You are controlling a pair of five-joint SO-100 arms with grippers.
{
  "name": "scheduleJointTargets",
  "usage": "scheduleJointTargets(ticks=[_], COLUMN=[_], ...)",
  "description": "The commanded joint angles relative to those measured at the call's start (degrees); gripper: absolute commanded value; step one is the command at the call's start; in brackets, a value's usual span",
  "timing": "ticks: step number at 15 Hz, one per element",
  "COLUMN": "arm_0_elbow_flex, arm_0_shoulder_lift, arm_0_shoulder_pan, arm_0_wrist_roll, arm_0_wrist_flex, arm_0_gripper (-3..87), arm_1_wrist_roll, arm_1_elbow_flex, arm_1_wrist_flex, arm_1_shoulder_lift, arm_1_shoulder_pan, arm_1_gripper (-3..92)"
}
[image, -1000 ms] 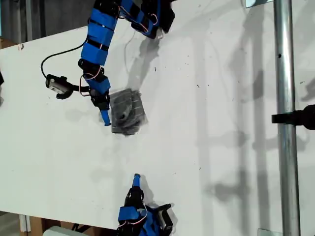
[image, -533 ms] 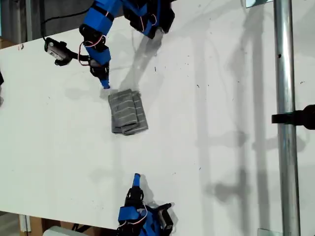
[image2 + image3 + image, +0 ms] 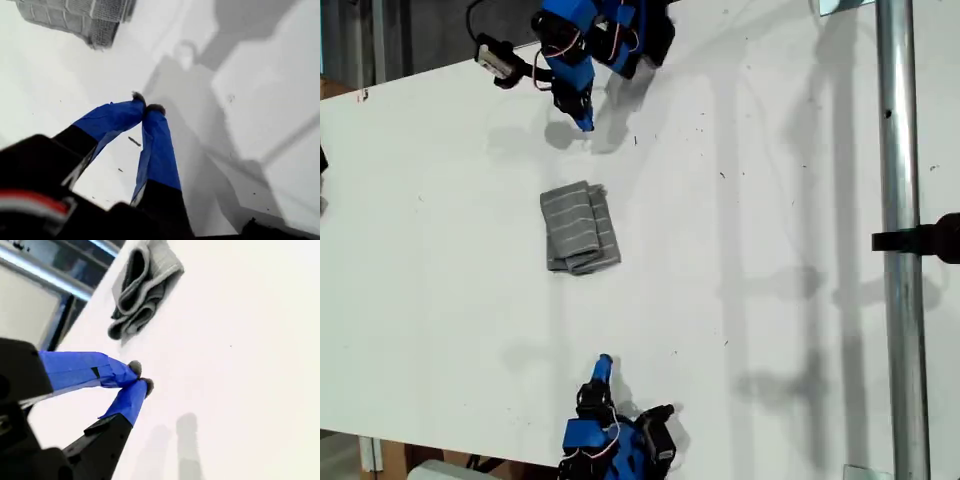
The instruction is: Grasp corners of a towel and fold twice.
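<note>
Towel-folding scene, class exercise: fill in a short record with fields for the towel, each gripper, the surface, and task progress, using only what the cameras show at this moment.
towel: grey striped towel lies folded into a small layered bundle, touched by neither gripper
first gripper: my first gripper, jaws closed and empty, apart from the towel
second gripper: my second gripper, jaws closed and empty, apart from the towel
surface: white table
other: metal pole at the exterior view's right
progress: folds appear done; towel released

You're looking at a lab or workshop bench: a plain white table [image 3: 750, 330], scuffed with dark specks, with a bare metal pole [image 3: 900, 250] beside it.
</note>
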Motion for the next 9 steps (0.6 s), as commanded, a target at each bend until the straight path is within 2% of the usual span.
scheduleJointTargets(ticks=[1,2,3,4,5,6,9], arm_0_elbow_flex=[0.3,0.3,0.3,0.3,0.3,0.3,0.3], arm_0_shoulder_lift=[-0.1,0.4,0.4,0.4,0.4,0.4,0.4], arm_0_shoulder_pan=[0.4,0.2,0.2,0.7,0.7,0.6,0.5], arm_0_wrist_roll=[-30.8,-21.4,-2.8,-0.4,6.0,17.1,18.3], arm_0_wrist_flex=[9.1,9.1,9.1,9.1,9.1,9.0,8.8], arm_0_gripper=[0.1,0.1,0.1,0.0,0.0,-0.1,-0.1], arm_1_wrist_roll=[3.0,2.6,2.6,2.5,2.3,2.3,2.3], arm_1_elbow_flex=[1.8,3.3,3.2,3.2,3.2,3.2,3.2], arm_1_wrist_flex=[12.0,10.7,10.7,10.7,10.7,10.7,10.7], arm_1_shoulder_lift=[14.8,15.0,15.0,15.0,15.0,15.0,15.0], arm_1_shoulder_pan=[1.0,-0.4,-2.5,-4.2,-5.5,-6.7,-8.2], arm_1_gripper=[3.7,4.4,4.1,4.1,4.1,4.1,4.1])
